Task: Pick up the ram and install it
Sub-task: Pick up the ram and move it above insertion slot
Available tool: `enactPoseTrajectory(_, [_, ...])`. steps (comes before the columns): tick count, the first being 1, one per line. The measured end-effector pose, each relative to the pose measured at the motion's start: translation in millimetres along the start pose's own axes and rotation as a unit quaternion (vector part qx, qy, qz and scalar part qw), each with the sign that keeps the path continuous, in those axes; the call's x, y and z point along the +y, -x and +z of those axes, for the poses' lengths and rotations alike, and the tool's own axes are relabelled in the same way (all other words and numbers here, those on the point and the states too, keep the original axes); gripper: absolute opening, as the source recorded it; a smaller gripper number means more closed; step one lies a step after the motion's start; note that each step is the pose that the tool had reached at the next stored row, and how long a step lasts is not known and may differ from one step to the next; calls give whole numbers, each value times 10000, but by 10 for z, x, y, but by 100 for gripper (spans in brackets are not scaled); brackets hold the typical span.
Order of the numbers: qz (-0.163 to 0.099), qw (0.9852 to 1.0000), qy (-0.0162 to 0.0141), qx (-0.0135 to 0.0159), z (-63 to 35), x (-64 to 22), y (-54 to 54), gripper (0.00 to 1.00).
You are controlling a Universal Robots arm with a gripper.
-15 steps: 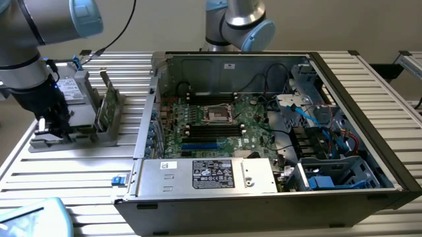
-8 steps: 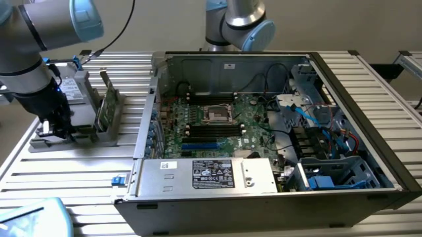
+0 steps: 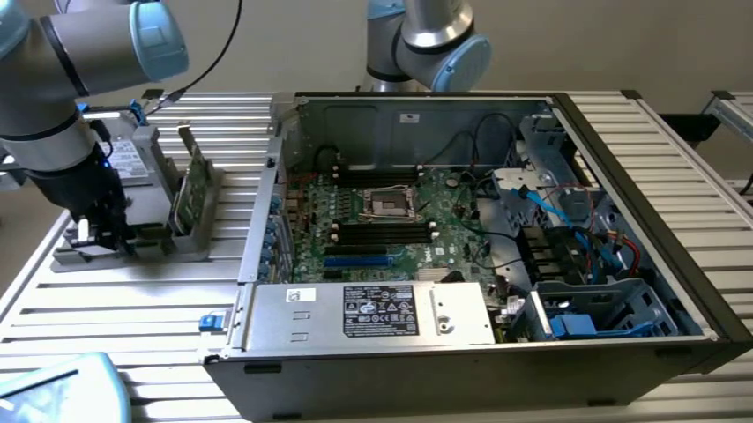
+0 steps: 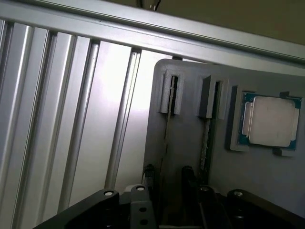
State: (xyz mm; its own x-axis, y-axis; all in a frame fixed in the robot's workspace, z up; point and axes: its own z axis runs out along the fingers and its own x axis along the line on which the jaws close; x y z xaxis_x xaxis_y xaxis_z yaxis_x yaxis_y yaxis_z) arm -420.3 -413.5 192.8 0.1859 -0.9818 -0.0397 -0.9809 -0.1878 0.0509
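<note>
A green expansion card (image 3: 192, 187) stands upright on edge in the grey holder (image 3: 176, 245) at the exterior view's left, beside the open computer case. My gripper (image 3: 100, 236) is down low at the holder's near end, a short way from that card. In the wrist view the holder (image 4: 186, 129) has two slots, each with a thin board seen edge-on (image 4: 166, 129) (image 4: 207, 143). My gripper (image 4: 167, 174) is open, and its dark fingers (image 4: 148, 172) stand on either side of the first thin board, not closed on it.
A square silver processor chip (image 4: 269, 120) lies in the holder's recess. A grey boxy drive (image 3: 139, 159) stands behind the arm. The open case (image 3: 471, 238) shows the motherboard with black memory slots (image 3: 383, 231). A second arm's base (image 3: 418, 44) is at the back.
</note>
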Motion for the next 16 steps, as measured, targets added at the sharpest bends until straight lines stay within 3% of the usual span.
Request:
enactPoseTrajectory(1, [6, 10000, 39, -7, 0, 0, 0, 37])
enactPoseTrajectory(2, [9, 10000, 52, -9, 0, 1, 1, 37])
enactPoseTrajectory(16, [16, 10000, 52, -3, 1, -8, -1, 35])
